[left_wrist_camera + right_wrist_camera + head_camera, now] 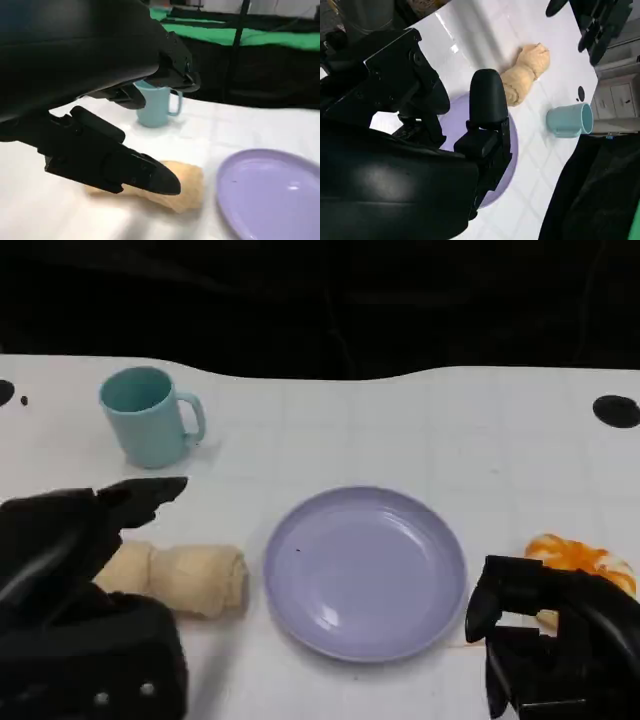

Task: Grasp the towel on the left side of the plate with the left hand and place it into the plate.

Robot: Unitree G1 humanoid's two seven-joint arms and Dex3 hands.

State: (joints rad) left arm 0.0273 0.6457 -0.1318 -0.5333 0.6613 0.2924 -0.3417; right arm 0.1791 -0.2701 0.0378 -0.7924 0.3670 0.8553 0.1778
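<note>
Left robot hand (85, 540) sits at the near left of the white tabletop (400, 430), fingers spread apart and holding nothing; one finger reaches out toward the mug side, others lie lower. In the left wrist view the same robot hand (115, 125) hangs over the towel with an upper finger and a lower finger well parted, the lower fingertip in front of the roll; contact with the cloth cannot be told. The towel (190, 578), a tan rolled cloth, lies flat on the tabletop just beside this robot hand, its near end partly hidden behind the black shell, its far end close to the left rim of the plate but not touching it. Towel (185, 187) not lifted. The plate (365, 572), lavender and round, stands mid-table with nothing in it. Beyond the towel, toward the far left, a light blue mug (148, 417) stands upright, handle toward the plate side. Right robot hand (545, 645) rests at the near right, just beside the plate's right rim, fingers curled inward, gripping nothing visible. Behind it an orange object (580, 558) lies on the tabletop, partly hidden.
</note>
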